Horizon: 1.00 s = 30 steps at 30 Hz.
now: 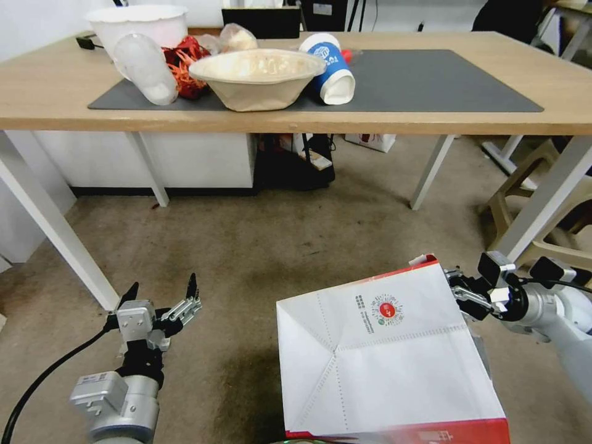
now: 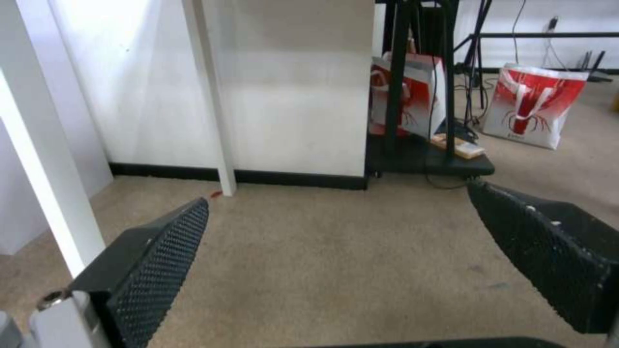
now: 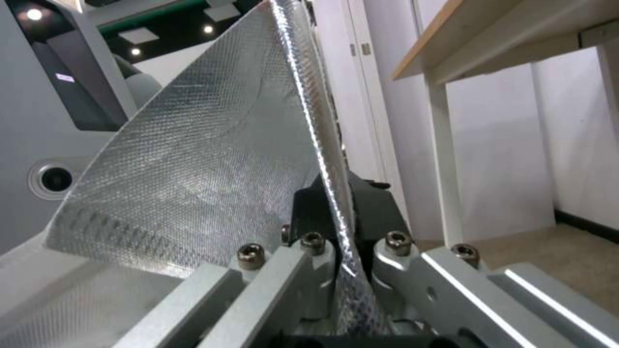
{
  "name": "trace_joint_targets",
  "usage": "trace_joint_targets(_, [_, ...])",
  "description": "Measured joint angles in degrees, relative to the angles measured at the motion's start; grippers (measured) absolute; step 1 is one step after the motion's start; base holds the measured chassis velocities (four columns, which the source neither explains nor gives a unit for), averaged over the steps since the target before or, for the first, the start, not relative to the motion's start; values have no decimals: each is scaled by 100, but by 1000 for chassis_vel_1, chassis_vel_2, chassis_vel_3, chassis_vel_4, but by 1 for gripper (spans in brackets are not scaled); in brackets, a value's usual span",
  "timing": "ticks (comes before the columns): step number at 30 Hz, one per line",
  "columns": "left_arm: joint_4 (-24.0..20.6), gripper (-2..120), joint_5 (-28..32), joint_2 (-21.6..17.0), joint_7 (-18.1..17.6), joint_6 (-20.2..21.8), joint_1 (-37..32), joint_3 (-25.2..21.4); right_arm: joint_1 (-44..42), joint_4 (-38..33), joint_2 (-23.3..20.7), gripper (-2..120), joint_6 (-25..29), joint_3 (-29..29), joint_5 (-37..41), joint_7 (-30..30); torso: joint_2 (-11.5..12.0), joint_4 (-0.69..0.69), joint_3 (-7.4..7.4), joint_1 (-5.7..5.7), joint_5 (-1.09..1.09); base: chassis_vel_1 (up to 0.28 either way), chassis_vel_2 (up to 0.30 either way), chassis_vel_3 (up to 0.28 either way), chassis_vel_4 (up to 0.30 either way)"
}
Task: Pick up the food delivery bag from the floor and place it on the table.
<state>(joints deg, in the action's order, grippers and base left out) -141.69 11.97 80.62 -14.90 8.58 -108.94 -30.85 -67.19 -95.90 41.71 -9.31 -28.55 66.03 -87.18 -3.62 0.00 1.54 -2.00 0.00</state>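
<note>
Lift step: right gripper (image 1: pixel 464 295) clamps the food delivery bag (image 1: pixel 382 357) rim below the table (image 1: pixel 431 117); left gripper (image 1: pixel 161 295) wide, idle; next, raise clear of the table edge

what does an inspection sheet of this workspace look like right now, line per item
surface: table, light wood with a dark grey mat; right half of the mat bare
job's things: food delivery bag tilted, white panel up, above the carpet floor
clutter: paper bowl, clear plastic cup on its side, blue-and-white cup on its side, white tub, red crayfish
grippers: right gripper shut on the bag's foil-lined edge; left gripper open, low over the carpet
cables: black cable along the left arm
surroundings: two red-and-white bags beyond the table; stool at right
</note>
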Motion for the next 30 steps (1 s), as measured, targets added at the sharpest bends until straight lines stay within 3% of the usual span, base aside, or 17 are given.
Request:
trace_joint_targets(12, [24, 100, -17, -33, -6, -6, 6, 3, -99, -76, 78, 0, 36, -50, -36, 8, -320, 0, 294, -29, 0, 0, 0, 0, 0])
trace_joint_targets(30, [57, 100, -17, -71, -33, -9, 21, 14, -56, -102, 70, 0, 36, -58, -25, 35, -712, 0, 620, -99, 0, 0, 0, 0, 0])
